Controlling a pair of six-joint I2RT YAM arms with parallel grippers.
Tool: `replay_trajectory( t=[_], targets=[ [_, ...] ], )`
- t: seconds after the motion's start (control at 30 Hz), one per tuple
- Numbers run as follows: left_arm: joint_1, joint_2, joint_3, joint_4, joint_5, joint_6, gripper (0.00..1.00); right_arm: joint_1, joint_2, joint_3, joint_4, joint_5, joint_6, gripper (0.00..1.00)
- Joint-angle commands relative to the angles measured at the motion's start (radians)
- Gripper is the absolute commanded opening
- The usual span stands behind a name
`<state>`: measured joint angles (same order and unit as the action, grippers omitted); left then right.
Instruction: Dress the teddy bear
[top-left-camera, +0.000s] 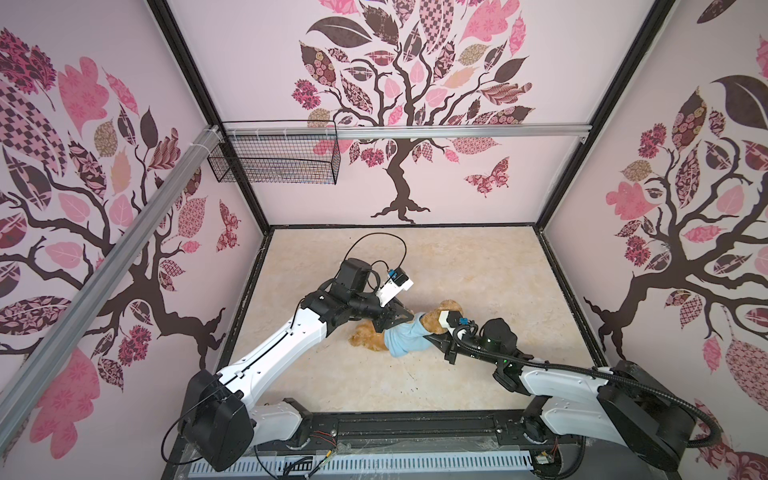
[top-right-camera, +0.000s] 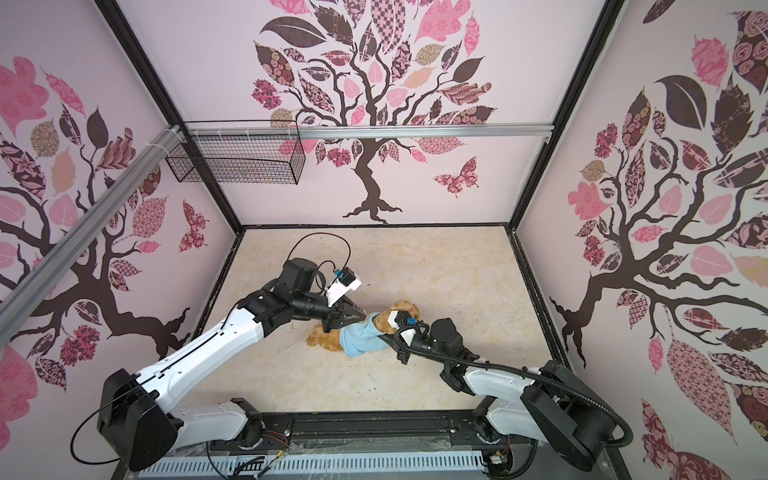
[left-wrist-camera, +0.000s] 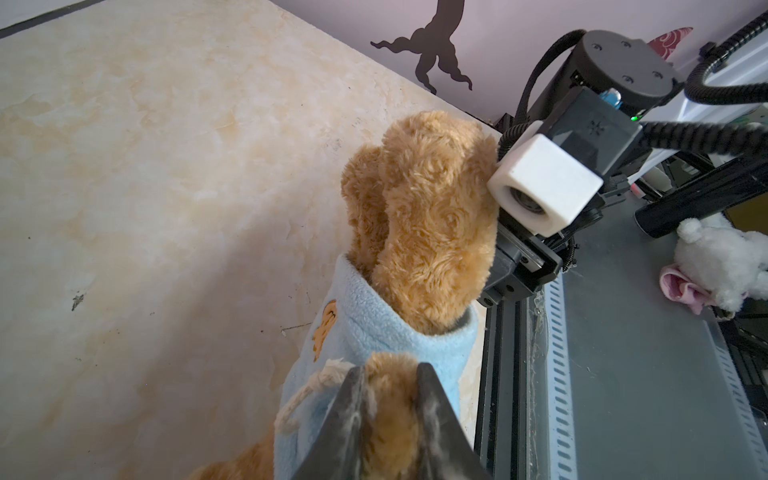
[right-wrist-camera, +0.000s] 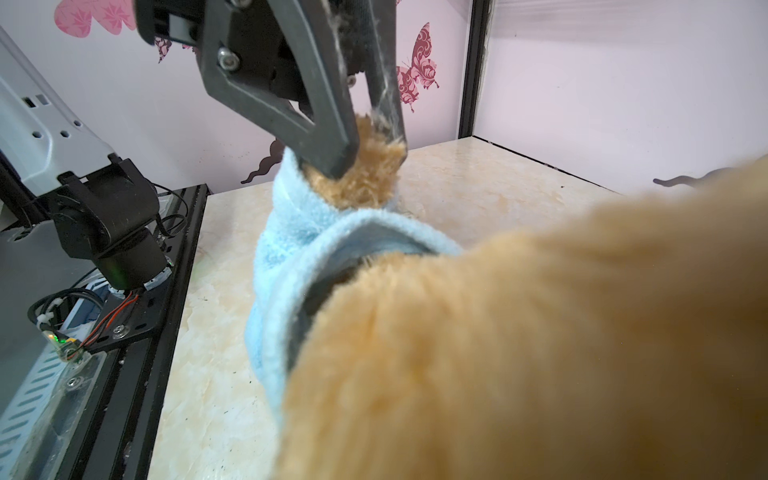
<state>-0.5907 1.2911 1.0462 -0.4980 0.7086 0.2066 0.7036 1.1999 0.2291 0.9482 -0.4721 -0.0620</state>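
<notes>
**Position.** The teddy bear (top-left-camera: 368, 337) lies on the tabletop (top-left-camera: 457, 266) just beyond the middle of the base rail (top-left-camera: 415, 428). Its long axis runs roughly parallel to the rail. The head points toward the rail end that carries the left arm, and the legs point toward the rail end that carries the right arm. The light blue shirt (top-left-camera: 405, 338) covers the torso, and the head is through the collar.

**Left gripper.** The left gripper (left-wrist-camera: 390, 368) is clamped on one paw of the bear. This paw projects from a sleeve on the side of the bear away from the rail, and plush bulges between the two fingers.

**Right gripper.** The right gripper (top-left-camera: 431, 340) reaches in at the leg end, on the rail side. Its jaws are hidden under the legs and stand nearly together. Whether they pinch plush or fleece cannot be told.

**Governing relation.** The gripped arm points away from the rail, in line with its sleeve. Any further seating of that sleeve would probably run along this line, toward the shoulder. The left arm is nearer the sleeve, and the right arm is nearer the bottom hem.

**Materials.**
- The bear is shaggy, curly golden-brown plush that looks soft and compressible.
- The shirt is napped fleece that bunches in thick folds and bears an orange emblem (left-wrist-camera: 322, 332).
- The fingers are dark grey and tapered, with loose fibres clinging to them.
- The tabletop is smooth with a beige marble pattern.
</notes>
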Motion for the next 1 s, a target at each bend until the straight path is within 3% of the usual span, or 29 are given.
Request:
replay_trajectory(
  t=[0.0, 0.43, 0.6, 0.83, 0.9, 0.97],
  targets=[
    [0.0, 0.017, 0.061, -0.06, 0.008, 0.036, 0.28, 0.001, -0.001, 0.019, 0.081, -0.001, 0.021, 0.0],
    [-0.014, 0.08, 0.166, -0.304, -0.089, 0.109, 0.37, 0.001, -0.039, 0.046, -0.028, 0.015, -0.064, 0.0],
    [-0.029, 0.099, 0.181, -0.309, -0.086, 0.102, 0.28, 0.001, -0.045, 0.055, -0.05, 0.012, -0.078, 0.0],
    [-0.03, 0.077, 0.188, -0.279, -0.066, 0.058, 0.03, 0.001, -0.07, 0.049, -0.135, 0.128, -0.056, 0.0],
    [-0.023, 0.039, 0.151, -0.203, -0.065, 0.001, 0.0, 0.0, -0.074, 0.043, -0.168, 0.188, -0.019, 0.0],
    [-0.008, -0.018, 0.069, -0.051, -0.063, -0.105, 0.0, 0.0, -0.078, 0.039, -0.23, 0.25, 0.043, 0.1]
  ],
)
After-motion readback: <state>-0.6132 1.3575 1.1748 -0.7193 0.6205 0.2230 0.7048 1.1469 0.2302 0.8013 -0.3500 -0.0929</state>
